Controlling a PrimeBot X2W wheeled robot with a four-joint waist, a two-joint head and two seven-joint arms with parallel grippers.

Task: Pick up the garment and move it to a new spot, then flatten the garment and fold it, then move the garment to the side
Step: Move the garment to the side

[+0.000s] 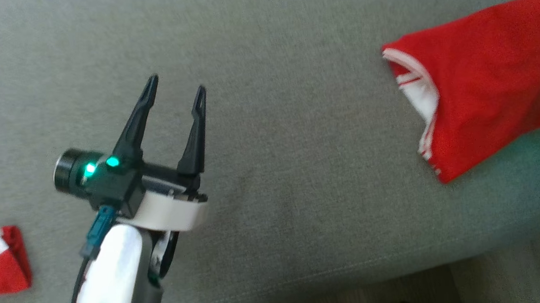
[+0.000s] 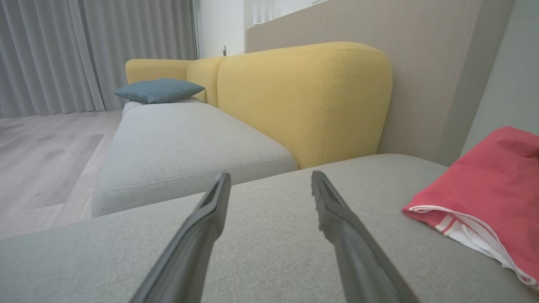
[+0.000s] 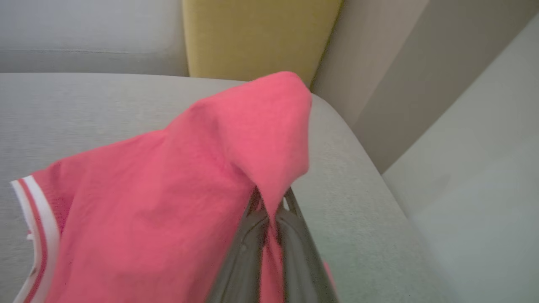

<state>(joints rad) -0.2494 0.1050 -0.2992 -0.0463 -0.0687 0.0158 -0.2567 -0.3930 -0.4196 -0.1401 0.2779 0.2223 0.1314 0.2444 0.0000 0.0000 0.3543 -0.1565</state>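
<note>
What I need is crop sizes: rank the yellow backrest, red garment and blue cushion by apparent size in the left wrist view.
1. Yellow upholstered sofa backrest
2. Red fabric garment
3. Blue fabric cushion, smallest, though farthest away

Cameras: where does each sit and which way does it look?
Head view: on the head, facing down at the grey seat; left gripper open.
Left wrist view: from that wrist, past its fingers to the yellow backrest.
Right wrist view: from that wrist, along the right gripper shut on the garment.
Shared: all show the garment.
</note>
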